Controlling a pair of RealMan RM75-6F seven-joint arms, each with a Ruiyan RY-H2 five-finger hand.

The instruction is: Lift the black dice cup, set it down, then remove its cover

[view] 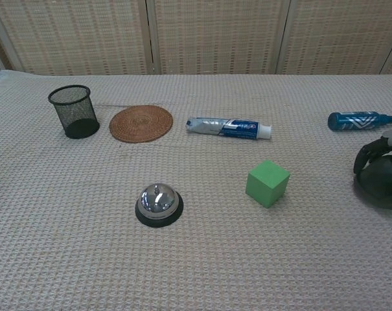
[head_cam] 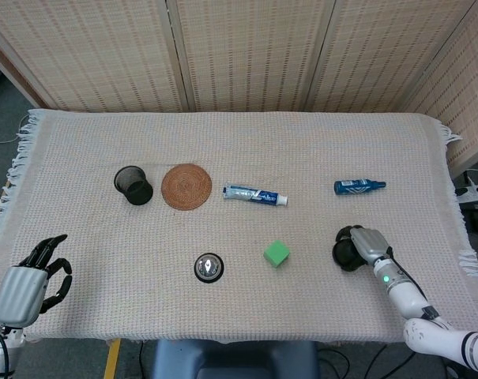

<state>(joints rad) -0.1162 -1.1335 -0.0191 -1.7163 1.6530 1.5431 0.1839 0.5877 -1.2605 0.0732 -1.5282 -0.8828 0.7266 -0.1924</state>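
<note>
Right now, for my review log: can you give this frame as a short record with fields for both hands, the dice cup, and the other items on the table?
right hand: fingers wrapped around the black dice cup, near the table's right front
dice cup: on or close to the cloth; cannot tell if lifted
left hand: holds nothing, fingers apart, at the front left edge
middle: green cube, call bell, toothpaste tube
left back: mesh pen cup, woven coaster
right back: blue bottle, lying flat

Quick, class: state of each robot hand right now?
Left hand: open, holding nothing.
Right hand: wrapped around the round black dice cup, gripping it.
</note>
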